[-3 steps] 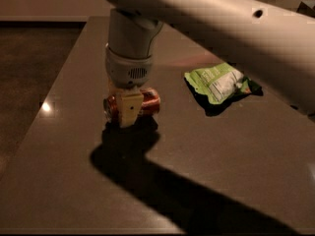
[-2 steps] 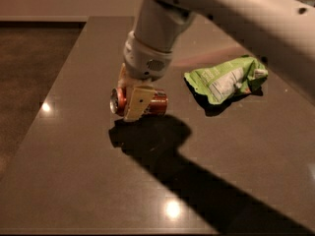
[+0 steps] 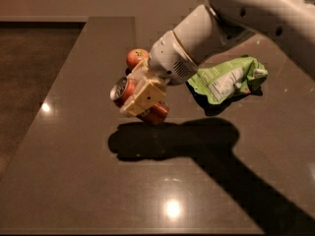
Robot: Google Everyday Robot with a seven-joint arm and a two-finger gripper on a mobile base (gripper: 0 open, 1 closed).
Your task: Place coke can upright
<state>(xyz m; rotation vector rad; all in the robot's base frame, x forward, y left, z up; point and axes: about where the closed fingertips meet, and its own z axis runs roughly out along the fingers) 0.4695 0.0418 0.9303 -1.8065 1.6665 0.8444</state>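
Surface: dark glossy table [image 3: 74,181] with ceiling lights reflecting near the front edge; I see a plain wall behind and dim floor to the left.
Gripper: my gripper [image 3: 141,98] hangs low over the middle of the table, with the wrist angled down and to the left.
Jaws: clamped across the body of the can, one cream finger [image 3: 143,96] lying over its near side.
Can: the coke can [image 3: 155,113] sits crosswise in the grip, silver top facing left toward me and the red body slanting down to the right. I judge it lifted just clear of the table, since its shadow [image 3: 147,139] falls beneath it.
Why held so: gripping it around the middle leaves both ends free, so I can roll the wrist until the base faces down.
Apple: red apple [image 3: 136,57] just behind the gripper, partly hidden by it.
Bag: crumpled green snack bag [image 3: 227,80] lying to the right, under the arm [image 3: 256,14].
Setting-down spot: bare table in front of the shadow looks best, well apart from the apple and bag.
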